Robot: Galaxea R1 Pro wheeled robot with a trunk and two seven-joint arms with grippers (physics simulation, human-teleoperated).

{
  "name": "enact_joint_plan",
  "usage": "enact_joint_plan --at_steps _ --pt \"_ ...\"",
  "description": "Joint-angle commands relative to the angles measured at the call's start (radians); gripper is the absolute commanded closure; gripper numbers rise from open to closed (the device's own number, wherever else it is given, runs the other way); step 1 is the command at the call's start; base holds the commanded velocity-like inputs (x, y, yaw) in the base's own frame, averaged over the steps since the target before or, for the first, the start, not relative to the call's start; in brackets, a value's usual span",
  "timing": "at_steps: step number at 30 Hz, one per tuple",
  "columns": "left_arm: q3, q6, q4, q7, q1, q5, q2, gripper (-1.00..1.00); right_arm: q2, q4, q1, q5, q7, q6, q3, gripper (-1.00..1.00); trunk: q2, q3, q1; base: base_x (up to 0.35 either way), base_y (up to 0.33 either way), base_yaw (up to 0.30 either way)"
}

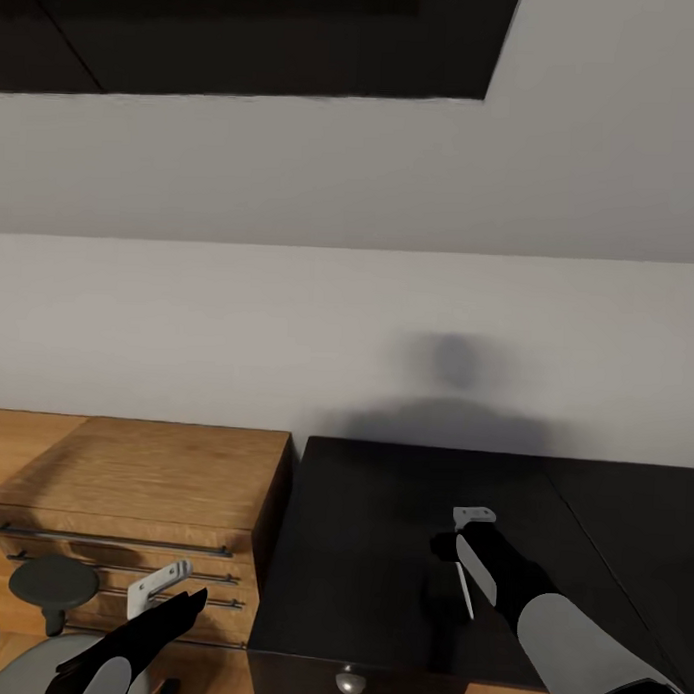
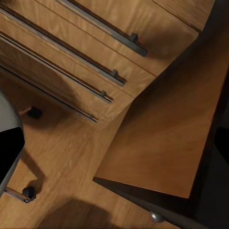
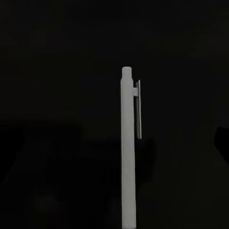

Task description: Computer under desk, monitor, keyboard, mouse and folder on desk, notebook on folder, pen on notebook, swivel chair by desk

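Hovering over the black desk (image 1: 380, 548), the right gripper (image 1: 458, 551) is open above the pen (image 3: 128, 152) — left gripper's (image 1: 168, 596) opening unclear.

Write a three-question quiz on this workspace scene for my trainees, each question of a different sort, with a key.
1. True or false: the pen lies flat on the light-wood cabinet.
2. Multiple choice: the right gripper is over A) the desk, B) the cabinet, C) a bed.
3. Fill in: in the head view, the drawer front at the desk's near edge bears a round silver ____.

Key
1. False: it lies on the desk beneath the open right gripper.
2. A.
3. knob.
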Motion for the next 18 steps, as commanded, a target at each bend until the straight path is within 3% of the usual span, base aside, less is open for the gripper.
enact_joint_plan --at_steps 1,15,18 --pt "-0.002 0.000 -0.002 0.010 -0.001 0.010 0.001 -1.00 -0.001 -0.002 -0.001 -0.010 -0.008 0.004 0.008 -1.00 -0.008 -0.005 0.004 0.000 0.000 0.000" --pt "-0.002 0.000 -0.002 0.011 -0.001 0.010 0.001 -1.00 -0.003 -0.002 -0.001 -0.010 -0.008 0.004 0.008 -1.00 -0.008 -0.005 0.004 0.000 0.000 0.000" --pt "-0.002 0.000 -0.002 0.011 -0.001 0.010 0.001 -1.00 -0.003 -0.002 -0.001 -0.010 -0.008 0.004 0.008 -1.00 -0.029 -0.014 0.016 0.000 0.000 0.000"
